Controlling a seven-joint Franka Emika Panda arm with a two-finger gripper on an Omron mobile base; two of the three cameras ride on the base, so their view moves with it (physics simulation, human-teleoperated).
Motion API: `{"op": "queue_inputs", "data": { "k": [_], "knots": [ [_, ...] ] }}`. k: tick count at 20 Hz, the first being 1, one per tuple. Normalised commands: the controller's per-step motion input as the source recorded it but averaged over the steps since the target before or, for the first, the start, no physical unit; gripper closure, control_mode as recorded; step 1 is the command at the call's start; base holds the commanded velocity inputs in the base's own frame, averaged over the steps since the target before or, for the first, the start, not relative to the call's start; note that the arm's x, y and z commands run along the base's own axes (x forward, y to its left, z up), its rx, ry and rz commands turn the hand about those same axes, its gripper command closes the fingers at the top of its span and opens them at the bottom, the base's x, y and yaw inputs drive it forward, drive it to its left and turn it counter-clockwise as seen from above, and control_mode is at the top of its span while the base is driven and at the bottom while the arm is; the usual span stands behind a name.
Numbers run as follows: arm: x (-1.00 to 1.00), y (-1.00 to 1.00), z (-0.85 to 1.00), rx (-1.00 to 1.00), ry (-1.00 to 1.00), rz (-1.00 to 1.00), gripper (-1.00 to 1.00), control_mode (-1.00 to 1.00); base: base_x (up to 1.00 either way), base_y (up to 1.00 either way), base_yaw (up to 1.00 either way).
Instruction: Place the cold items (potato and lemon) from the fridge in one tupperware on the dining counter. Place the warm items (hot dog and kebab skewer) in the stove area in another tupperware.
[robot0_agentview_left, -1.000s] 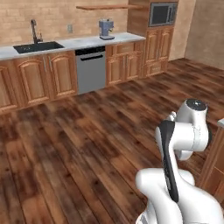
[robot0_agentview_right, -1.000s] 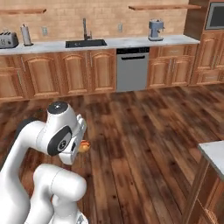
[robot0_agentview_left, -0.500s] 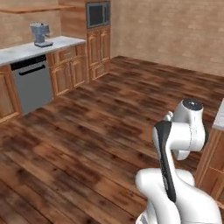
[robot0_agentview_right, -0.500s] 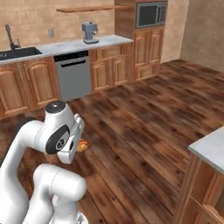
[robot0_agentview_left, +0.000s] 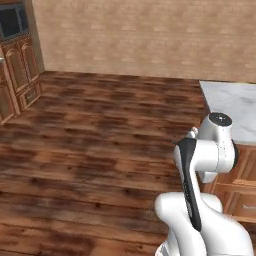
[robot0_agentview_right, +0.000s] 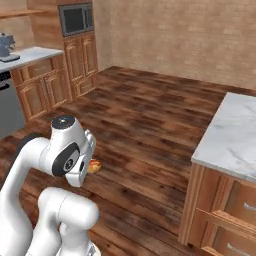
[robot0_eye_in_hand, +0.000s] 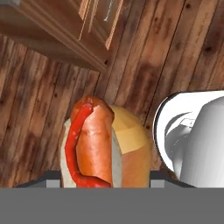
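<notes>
In the hand view, a hot dog (robot0_eye_in_hand: 98, 144) in a tan bun with a red ketchup stripe stands between the jaws of my gripper (robot0_eye_in_hand: 99, 174), which is shut on it above the wooden floor. In the right base view a bit of the hot dog (robot0_agentview_right: 94, 166) peeks out beside the white wrist, low over the floor. The dining counter (robot0_agentview_right: 234, 134) with its pale marble top stands to the right, apart from the arm. Its marble corner (robot0_agentview_left: 236, 106) also shows at the right of the left base view.
Wooden wall cabinets with a built-in microwave (robot0_agentview_right: 75, 19) line the far left. A coffee machine (robot0_agentview_right: 6, 42) sits on the grey counter (robot0_agentview_right: 31, 53) beside them. Drawers (robot0_agentview_right: 227, 220) front the dining counter. Bare plank floor (robot0_agentview_left: 100, 130) spreads ahead, with a brick wall behind.
The whole picture has swung: the base turned right, so the sink and dishwasher slid off to the left and the marble counter came in. The hot dog stays in the gripper.
</notes>
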Motion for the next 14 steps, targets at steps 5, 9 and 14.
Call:
{"op": "queue_inputs", "data": {
  "k": [5,9,14],
  "knots": [
    [0.0,0.0,0.0,0.0,0.0,0.0,1.0,1.0,0.91,0.58,-0.69],
    [0.0,0.0,0.0,0.0,0.0,0.0,1.0,1.0,0.97,0.61,-0.67],
    [0.0,0.0,0.0,0.0,0.0,0.0,1.0,1.0,0.97,0.69,-0.65]
  ]
}}
